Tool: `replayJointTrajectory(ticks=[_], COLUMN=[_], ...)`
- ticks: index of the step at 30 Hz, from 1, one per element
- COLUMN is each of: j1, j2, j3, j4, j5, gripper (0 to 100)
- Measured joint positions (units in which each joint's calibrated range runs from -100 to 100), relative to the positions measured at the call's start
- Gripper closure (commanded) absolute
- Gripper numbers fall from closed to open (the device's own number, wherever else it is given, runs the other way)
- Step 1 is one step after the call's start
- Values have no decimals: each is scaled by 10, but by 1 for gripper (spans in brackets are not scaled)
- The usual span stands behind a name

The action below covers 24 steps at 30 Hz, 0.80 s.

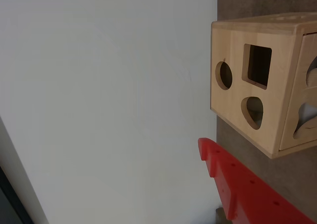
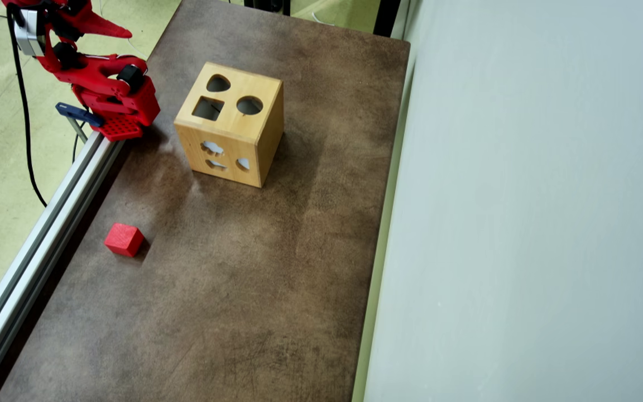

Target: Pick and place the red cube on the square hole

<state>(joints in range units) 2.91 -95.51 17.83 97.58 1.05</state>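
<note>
The red cube (image 2: 124,239) lies on the brown table near its left edge in the overhead view, well in front of the arm. The wooden shape-sorter box (image 2: 231,123) stands at the table's middle back; its top has a square hole (image 2: 208,108), a round hole and a heart-shaped hole. My red gripper (image 2: 125,33) is folded back at the top left, above the floor, far from the cube, its jaws open and empty. In the wrist view only one red finger (image 1: 233,184) shows, with the box (image 1: 262,95) and its square hole (image 1: 258,65) beyond it. The cube is out of the wrist view.
An aluminium rail (image 2: 48,223) runs along the table's left edge, with the arm's base (image 2: 123,109) clamped to it. A pale wall panel (image 2: 522,223) borders the table's right side and fills most of the wrist view (image 1: 109,95).
</note>
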Motion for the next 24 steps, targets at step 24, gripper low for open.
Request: replayJointTrajectory(ticks=[24], j1=[-1], j2=[0], j3=[29], j4=[0], j5=[-2], gripper=[93])
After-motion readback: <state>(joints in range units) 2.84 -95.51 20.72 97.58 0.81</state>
